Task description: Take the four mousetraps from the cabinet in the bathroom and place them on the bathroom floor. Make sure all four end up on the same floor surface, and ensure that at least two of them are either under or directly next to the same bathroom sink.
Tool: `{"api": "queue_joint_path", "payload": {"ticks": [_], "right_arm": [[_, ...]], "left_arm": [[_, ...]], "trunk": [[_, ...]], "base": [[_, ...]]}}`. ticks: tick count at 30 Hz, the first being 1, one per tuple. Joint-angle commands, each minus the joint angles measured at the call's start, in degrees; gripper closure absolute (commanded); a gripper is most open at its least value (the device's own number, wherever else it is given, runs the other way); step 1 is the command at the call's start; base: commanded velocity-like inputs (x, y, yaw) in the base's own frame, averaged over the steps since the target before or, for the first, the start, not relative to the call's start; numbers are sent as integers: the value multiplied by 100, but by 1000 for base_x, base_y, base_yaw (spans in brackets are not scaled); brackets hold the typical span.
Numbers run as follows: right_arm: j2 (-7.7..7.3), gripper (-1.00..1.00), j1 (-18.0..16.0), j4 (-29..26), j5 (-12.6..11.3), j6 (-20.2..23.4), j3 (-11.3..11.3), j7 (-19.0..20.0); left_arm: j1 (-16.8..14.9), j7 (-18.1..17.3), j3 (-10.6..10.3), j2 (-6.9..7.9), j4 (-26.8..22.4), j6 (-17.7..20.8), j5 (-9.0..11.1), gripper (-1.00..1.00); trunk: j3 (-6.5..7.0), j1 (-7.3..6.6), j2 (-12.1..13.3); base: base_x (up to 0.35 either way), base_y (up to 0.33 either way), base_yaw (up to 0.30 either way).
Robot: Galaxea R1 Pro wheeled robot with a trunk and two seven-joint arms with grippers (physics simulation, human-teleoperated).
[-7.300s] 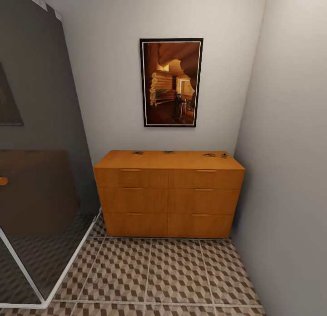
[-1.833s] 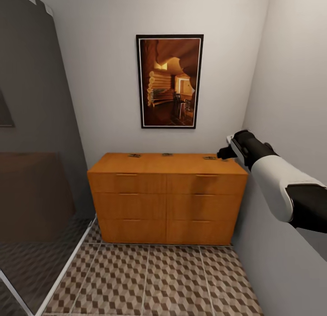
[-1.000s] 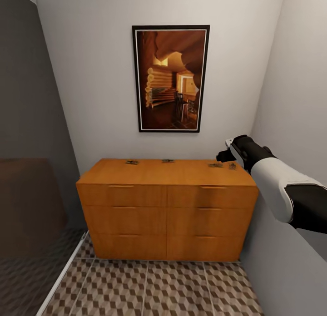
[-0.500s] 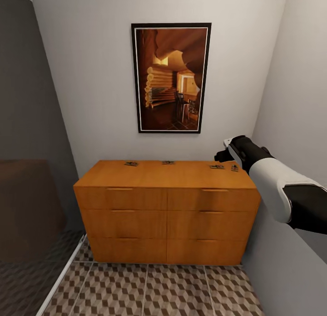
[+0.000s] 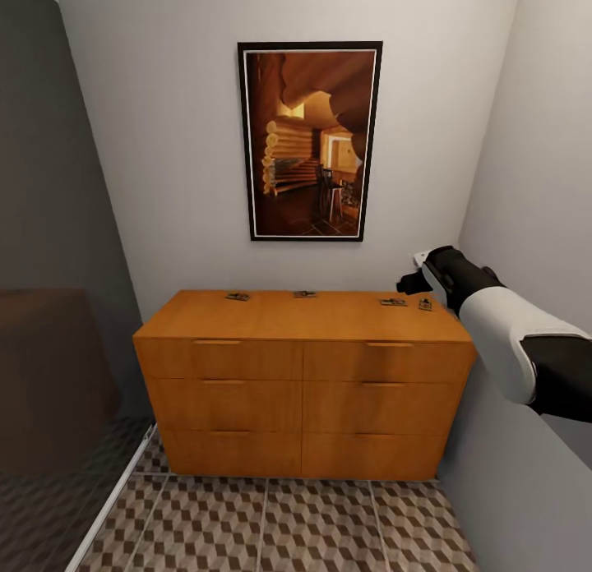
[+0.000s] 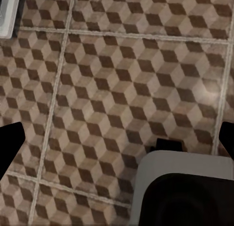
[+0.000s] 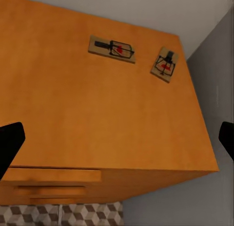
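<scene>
Mousetraps (image 7: pixel 111 48), flat tan wood, on smooth orange-brown cabinet (image 7: pixel 92 114).

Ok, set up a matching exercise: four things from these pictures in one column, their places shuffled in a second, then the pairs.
Things
1. orange-brown wooden cabinet
2. black-framed picture
3. four small tan wooden mousetraps
4. right gripper

Places
A. on the white wall above the cabinet
B. raised over the cabinet's right end
C. along the back of the cabinet top
D. on the cube-pattern tiled floor, against the wall

Pairs: 1-D, 2-A, 3-C, 4-B
</scene>
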Motion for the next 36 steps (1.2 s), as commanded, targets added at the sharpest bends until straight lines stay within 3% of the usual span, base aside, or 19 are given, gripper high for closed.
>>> {"api": "queue_joint_path", "payload": {"ticks": [1,8,15,18,26,36], "right_arm": [[-25,-100,-1,-9,42,30,43,44],[-307,-100,7,-9,38,10,41,69],[-451,-100,12,22,8,-179,41,101],[-490,-100,12,172,-154,-312,32,144],[-641,-100,13,404,-1046,-584,36,356],[-715,-100,13,474,-1261,-628,33,339]], "left_arm": [[-7,3,7,1,73,-88,5,-100],[-3,3,10,12,288,-301,11,-100],[0,3,13,13,308,-319,12,-100],[-3,3,14,13,312,-320,12,-100],[-2,3,14,13,314,-321,12,-100],[-1,3,14,13,314,-321,12,-100]], "trunk": [[-6,0,-4],[-6,0,-4],[-6,0,-4],[-6,0,-4],[-6,0,-4],[-6,0,-4]], "base": [[0,0,0],[0,0,0],[0,0,0],[0,0,0],[0,0,0],[0,0,0]]}}
